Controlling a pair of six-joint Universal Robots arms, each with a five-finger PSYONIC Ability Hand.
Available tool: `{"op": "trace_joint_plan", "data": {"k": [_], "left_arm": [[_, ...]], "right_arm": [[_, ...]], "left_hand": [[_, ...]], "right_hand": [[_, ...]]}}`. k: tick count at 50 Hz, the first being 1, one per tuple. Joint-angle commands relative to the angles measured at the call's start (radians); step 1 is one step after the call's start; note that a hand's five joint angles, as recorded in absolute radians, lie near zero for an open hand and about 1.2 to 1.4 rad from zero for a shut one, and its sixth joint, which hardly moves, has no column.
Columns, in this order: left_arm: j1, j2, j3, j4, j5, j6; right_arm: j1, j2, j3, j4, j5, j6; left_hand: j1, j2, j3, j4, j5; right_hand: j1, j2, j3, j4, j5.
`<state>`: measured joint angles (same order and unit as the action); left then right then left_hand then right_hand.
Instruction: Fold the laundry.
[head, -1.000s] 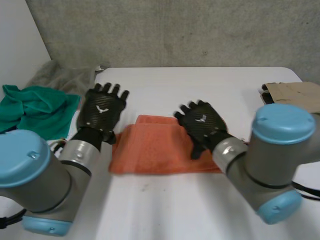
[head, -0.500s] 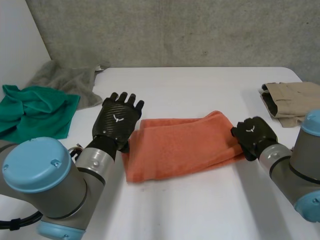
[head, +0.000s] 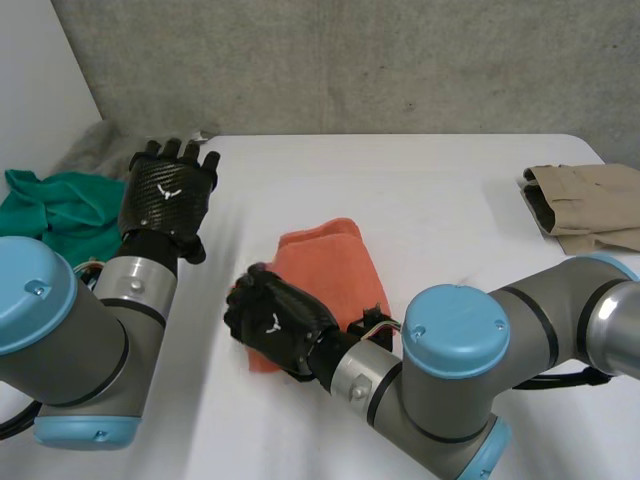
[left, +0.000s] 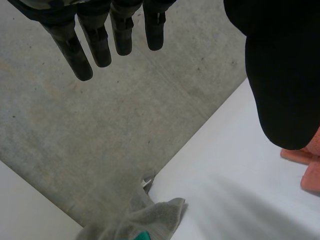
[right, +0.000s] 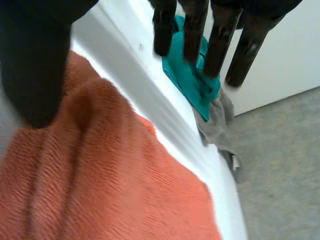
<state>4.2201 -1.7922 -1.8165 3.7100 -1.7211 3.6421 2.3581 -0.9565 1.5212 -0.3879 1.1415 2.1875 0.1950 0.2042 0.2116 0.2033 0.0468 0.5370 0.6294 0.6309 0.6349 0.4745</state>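
An orange towel (head: 328, 264) lies folded in a narrow bundle in the middle of the white table (head: 430, 200). My right hand (head: 275, 325) hovers over the towel's near left end, its arm reaching across from the right. In the right wrist view its fingers (right: 220, 35) are straight and apart from the thumb, with the orange towel (right: 110, 175) lying under the palm and nothing pinched. My left hand (head: 168, 190) is raised at the table's left side, clear of the towel, fingers (left: 95, 40) straight and spread. A corner of the orange towel (left: 310, 167) shows beside its thumb.
A green cloth (head: 60, 215) and a grey cloth (head: 105, 148) lie heaped at the table's left edge. A folded beige garment (head: 585, 205) sits at the far right edge. Beyond my right fingertips are the green cloth (right: 192, 80) and grey cloth (right: 220, 130).
My right hand carried the towel's right end over to the left, folding it narrower, and has let go. My left hand rose slightly and moved a little further left.
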Motion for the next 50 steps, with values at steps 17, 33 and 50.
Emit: {"op": "trace_joint_plan", "data": {"k": [17, 33, 50], "left_arm": [[-0.273, -0.294, 0.350, -0.120, 0.014, -0.246], [-0.267, -0.467, 0.457, -0.340, -0.125, -0.205], [-0.232, -0.451, 0.368, -0.380, -0.186, 0.062]], "right_arm": [[-0.361, -0.205, -0.044, 0.261, 0.261, 0.940], [-0.361, -0.084, -0.171, 0.431, 0.218, 0.897], [-0.234, 0.102, -0.371, 0.524, 0.187, 0.809]], "left_hand": [[-0.014, -0.023, -0.030, -0.022, -0.040], [-0.002, -0.011, -0.019, -0.010, -0.028], [-0.014, -0.023, -0.030, -0.022, -0.040]], "right_hand": [[-0.362, -0.455, -0.456, -0.460, -0.475], [-0.362, -0.455, -0.456, -0.460, -0.475], [-0.362, -0.455, -0.456, -0.460, -0.475]]}}
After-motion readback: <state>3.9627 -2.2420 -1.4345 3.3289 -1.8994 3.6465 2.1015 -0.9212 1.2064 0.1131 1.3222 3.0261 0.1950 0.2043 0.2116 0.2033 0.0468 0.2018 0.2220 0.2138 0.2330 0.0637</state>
